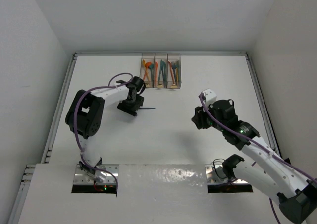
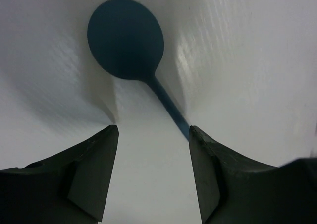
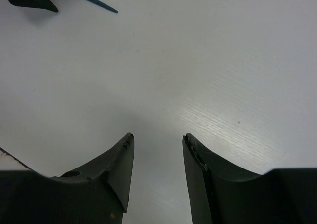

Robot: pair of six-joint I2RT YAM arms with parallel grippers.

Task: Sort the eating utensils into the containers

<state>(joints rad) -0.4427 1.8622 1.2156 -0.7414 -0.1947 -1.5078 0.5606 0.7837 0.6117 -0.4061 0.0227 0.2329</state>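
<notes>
The white tabletop [image 1: 163, 144] carries everything. The left gripper [image 2: 151, 130] points down close over it, its two dark fingers standing apart with a clear gap between them. The right gripper [image 3: 157, 137], well apart from the left one, hangs over bare surface with its fingers also apart and nothing between them. Beyond the left gripper, a little toward the right gripper's side, stands the row of three clear brownish-tinted plastic bins [image 1: 154, 58], joined side by side near the tabletop's far edge. Orange and teal plastic utensils [image 1: 147, 68] lie inside, some in each compartment; they are too small to sort into spoons, forks or knives. The dark blue plastic spoon [image 2: 126, 38] lies flat on the tabletop just ahead of the left gripper. Its round bowl sits out beyond the fingertips, and its thin handle runs back to the tip of the finger on the right of the wrist view. Whether it touches that finger cannot be told.
</notes>
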